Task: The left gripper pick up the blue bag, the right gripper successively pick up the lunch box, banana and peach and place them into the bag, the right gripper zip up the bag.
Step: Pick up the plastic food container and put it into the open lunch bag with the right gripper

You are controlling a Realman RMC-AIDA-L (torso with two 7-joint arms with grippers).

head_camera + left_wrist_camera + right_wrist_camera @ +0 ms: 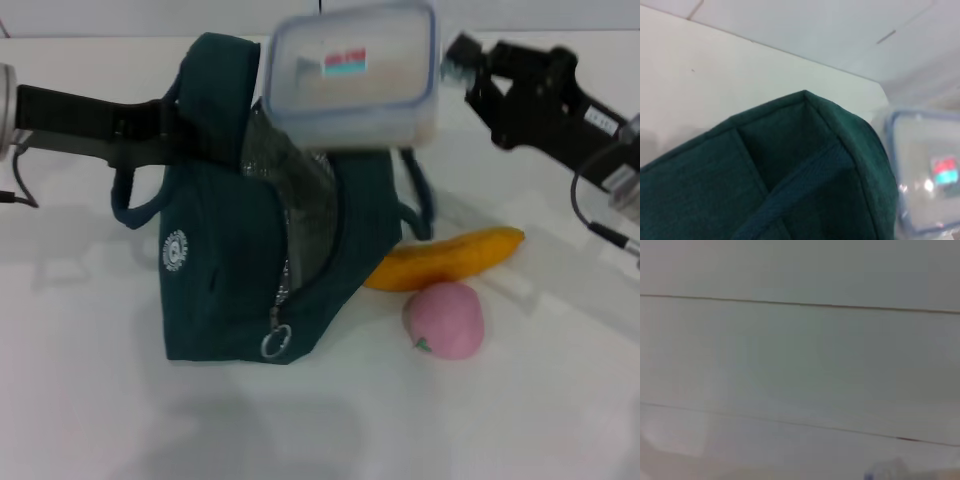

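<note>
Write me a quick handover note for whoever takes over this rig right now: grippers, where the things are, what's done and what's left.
Left gripper: at the blue bag's top edge by the handle, apparently holding the open bag up.
Right gripper: at the lunch box's end, carrying it in the air above the bag opening.
Banana and peach: on the table beside the bag, on the robot's right, not yet touched.
Done: bag raised and open, lunch box lifted.
Left: lower the lunch box in, then banana, then peach, then zip up.
</note>
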